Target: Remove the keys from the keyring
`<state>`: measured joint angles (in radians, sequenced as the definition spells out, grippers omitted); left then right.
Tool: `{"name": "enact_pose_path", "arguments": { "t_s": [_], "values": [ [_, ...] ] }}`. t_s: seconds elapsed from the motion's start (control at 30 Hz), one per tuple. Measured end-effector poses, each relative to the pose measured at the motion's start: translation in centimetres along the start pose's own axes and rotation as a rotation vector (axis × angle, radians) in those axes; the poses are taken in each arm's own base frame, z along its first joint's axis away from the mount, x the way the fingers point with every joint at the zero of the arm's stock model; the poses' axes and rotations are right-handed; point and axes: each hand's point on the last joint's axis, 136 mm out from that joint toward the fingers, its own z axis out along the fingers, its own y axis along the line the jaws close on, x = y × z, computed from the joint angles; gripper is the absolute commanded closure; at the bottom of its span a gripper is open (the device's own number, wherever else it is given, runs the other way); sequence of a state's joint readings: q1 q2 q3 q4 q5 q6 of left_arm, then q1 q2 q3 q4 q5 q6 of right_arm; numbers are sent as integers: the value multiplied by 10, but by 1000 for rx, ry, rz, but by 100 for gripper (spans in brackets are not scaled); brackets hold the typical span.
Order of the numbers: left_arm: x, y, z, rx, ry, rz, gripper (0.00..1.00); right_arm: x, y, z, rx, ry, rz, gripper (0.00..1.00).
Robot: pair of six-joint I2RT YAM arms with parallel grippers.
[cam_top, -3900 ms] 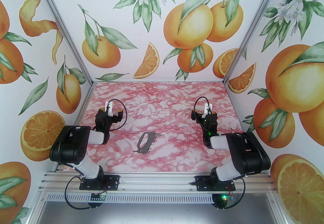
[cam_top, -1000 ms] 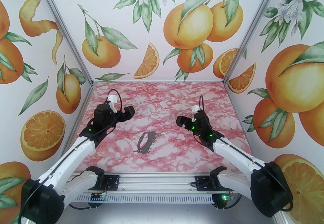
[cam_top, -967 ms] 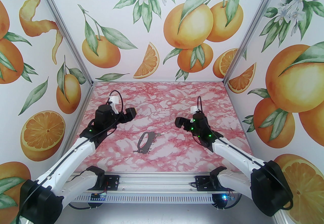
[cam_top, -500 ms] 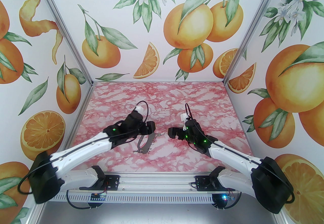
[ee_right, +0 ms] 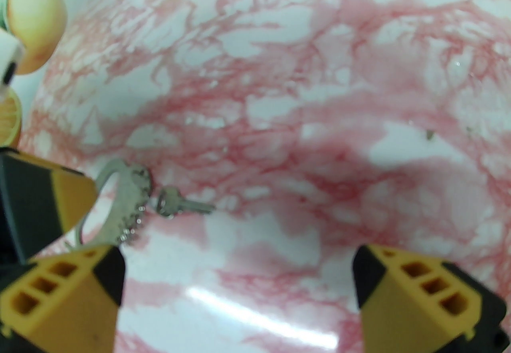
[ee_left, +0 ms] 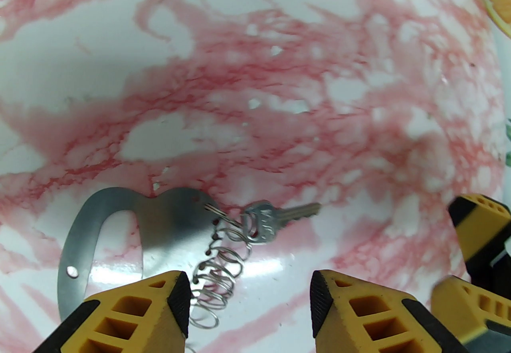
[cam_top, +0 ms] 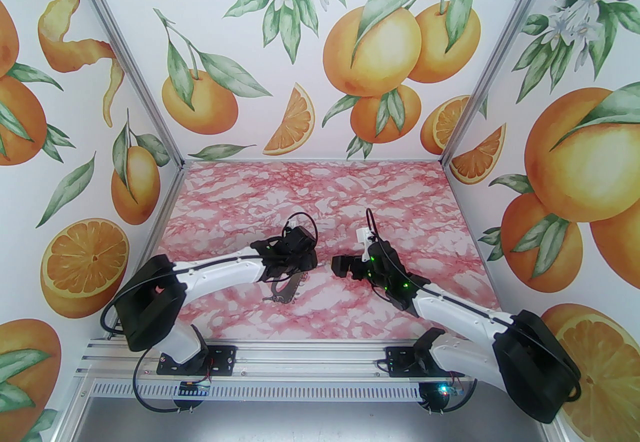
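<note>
Both arms have closed in vs 1 s back, when the tools hung high and well apart from the keyring (cam_top: 284, 291). Over the last 0.5 s the left tool (cam_top: 295, 267) dropped lower over the keyring's far end and its elbow pulled in toward base. The right tool (cam_top: 341, 266) barely shifted. Keyring hasn't moved, flat on tabletop (cam_top: 350, 190).

Progress: 0 keys off afaict.
- 1 key (ee_left: 279, 216) hangs on a small ring hooked into the row of small rings (ee_left: 223, 263) along the keyring's edge.
- Key lies just ahead of the left tool (ee_left: 247, 299). Keyring plate runs under 1 of its fingers (ee_left: 131, 315); contact, can't tell.
- Left tool: fingers apart, nothing pinched.
- Right tool (ee_right: 237, 275): spread wide, empty. Key (ee_right: 177, 203) and keyring (ee_right: 123, 191) sit ahead of it, off to the left-tool side.

Left to do: pin keyring, grab key, work it off. So all of it. Dark bit at keyring's near end in top view is too small to call a 2nd key.
</note>
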<state>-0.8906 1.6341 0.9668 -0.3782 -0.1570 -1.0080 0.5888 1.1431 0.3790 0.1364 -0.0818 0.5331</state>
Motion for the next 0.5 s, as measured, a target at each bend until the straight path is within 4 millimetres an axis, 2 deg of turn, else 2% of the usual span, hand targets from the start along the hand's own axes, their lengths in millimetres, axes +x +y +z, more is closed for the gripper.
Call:
{"name": "enact_pose_path", "arguments": {
  "t_s": [0.23,0.5],
  "values": [
    [1,-4,22,-44,18,-32,59,-11,1,-12,-6,-80,-5,0],
    [0,-5,36,-99,24,-19,64,-22,0,-26,-4,-163,-9,0]
  ]
}}
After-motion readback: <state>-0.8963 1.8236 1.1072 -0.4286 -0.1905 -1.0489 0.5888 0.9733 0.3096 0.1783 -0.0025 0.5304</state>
